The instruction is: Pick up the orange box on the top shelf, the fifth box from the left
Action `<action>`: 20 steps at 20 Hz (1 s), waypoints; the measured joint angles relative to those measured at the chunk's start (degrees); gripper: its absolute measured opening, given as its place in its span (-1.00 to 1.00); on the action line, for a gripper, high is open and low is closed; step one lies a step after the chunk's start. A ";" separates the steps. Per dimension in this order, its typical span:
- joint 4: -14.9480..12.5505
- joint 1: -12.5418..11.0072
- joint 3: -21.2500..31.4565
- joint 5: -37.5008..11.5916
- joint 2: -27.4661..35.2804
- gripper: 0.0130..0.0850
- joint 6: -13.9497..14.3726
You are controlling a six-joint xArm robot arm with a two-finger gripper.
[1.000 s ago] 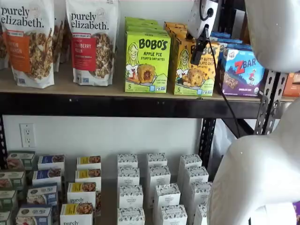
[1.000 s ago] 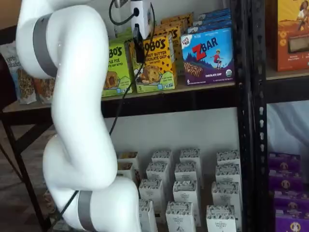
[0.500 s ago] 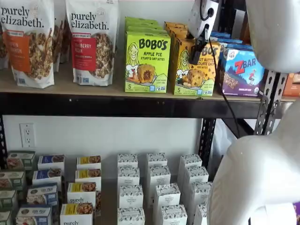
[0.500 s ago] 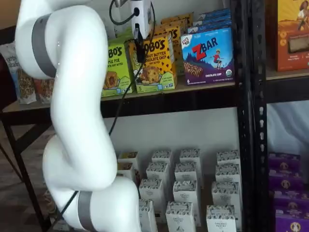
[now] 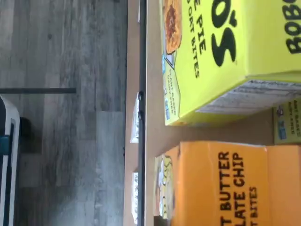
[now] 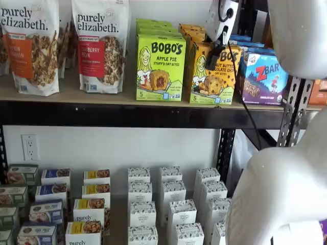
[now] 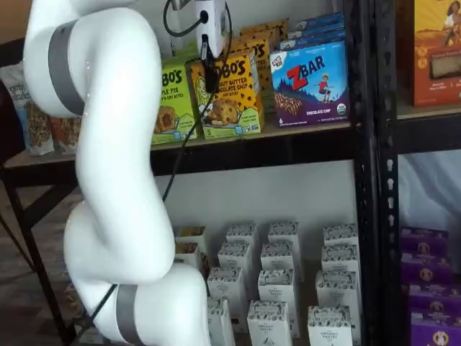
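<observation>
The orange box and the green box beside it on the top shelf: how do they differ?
The orange box reads peanut butter chocolate chip; the green box reads apple pie. The gripper hangs before the orange box; nothing fronts the green box. Both are upright Bobo's cartons of similar size.

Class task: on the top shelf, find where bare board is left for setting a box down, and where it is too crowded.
Bare board on the top shelf shows as a narrow strip in front of the box fronts, and in a shelf view between the granola bag and green Bobo's box. The green box, orange box and ZBar box stand crowded; the end effector hangs before the orange box.
</observation>
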 joint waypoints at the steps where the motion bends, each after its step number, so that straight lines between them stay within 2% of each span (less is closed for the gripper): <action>1: 0.02 0.00 0.08 -0.13 -0.05 0.00 0.00; 9: 0.22 -0.11 0.31 -0.55 -0.24 0.00 -0.10; 11: 0.62 -0.24 0.53 -0.86 -0.42 -0.22 -0.18; 12: 0.76 -0.29 0.57 -0.94 -0.47 -0.22 -0.22; 13: 0.82 -0.32 0.57 -0.96 -0.49 -0.33 -0.23; 14: 0.82 -0.33 0.54 -0.95 -0.50 -0.33 -0.24; 17: 0.76 -0.35 0.46 -0.92 -0.55 -0.56 -0.25; 18: 0.76 -0.37 0.45 -0.93 -0.58 -0.56 -0.26; 19: 0.79 -0.40 0.42 -0.89 -0.58 -0.67 -0.28; 20: 0.82 -0.43 0.36 -0.81 -0.58 -0.67 -0.30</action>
